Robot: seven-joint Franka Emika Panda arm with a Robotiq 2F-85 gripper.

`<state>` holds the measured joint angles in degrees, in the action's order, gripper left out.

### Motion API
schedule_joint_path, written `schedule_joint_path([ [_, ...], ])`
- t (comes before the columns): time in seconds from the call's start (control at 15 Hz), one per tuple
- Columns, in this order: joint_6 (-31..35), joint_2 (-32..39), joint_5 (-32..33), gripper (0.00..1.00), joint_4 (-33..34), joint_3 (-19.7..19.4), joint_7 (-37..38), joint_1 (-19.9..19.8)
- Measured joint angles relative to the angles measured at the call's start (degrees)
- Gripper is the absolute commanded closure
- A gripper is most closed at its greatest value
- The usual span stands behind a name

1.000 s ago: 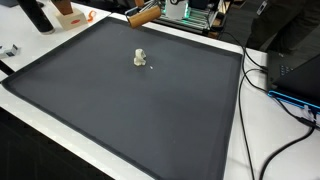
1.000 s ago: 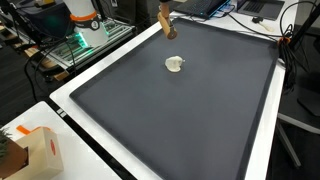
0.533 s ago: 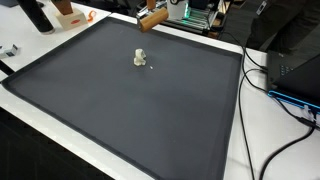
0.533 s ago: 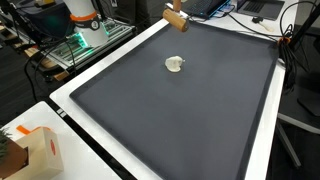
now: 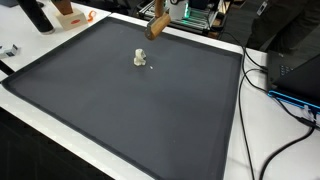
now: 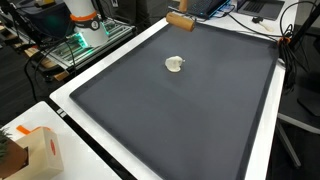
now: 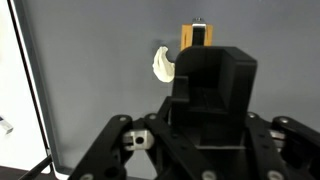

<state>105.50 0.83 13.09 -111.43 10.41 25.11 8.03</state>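
Plainly, the pincer (image 7: 199,42) is closed on the wooden roller (image 7: 186,37), which hangs above the far edge of the dark mat (image 5: 120,110) in both exterior views, well apart from the small white lump (image 6: 175,64) that the wrist view misleadingly sets just beside it.

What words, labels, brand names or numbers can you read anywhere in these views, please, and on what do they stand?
None can be read.
On the small brown cardboard box: an orange mark, too blurred to read.
On the dark grey mat and the small white object: no markings visible.
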Motion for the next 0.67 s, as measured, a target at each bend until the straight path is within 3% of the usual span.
schedule_joint_path([
  [0.2, 0.0, 0.1, 0.1, 0.51, 0.3, -0.1, -0.5, 0.0],
  [0.27, 0.0, 0.1, 0.1, 0.76, 0.3, -0.1, -0.5, 0.0],
  [0.67, 0.2, 1.2, 2.1, 0.76, 0.1, 0.8, -4.0, 1.9],
])
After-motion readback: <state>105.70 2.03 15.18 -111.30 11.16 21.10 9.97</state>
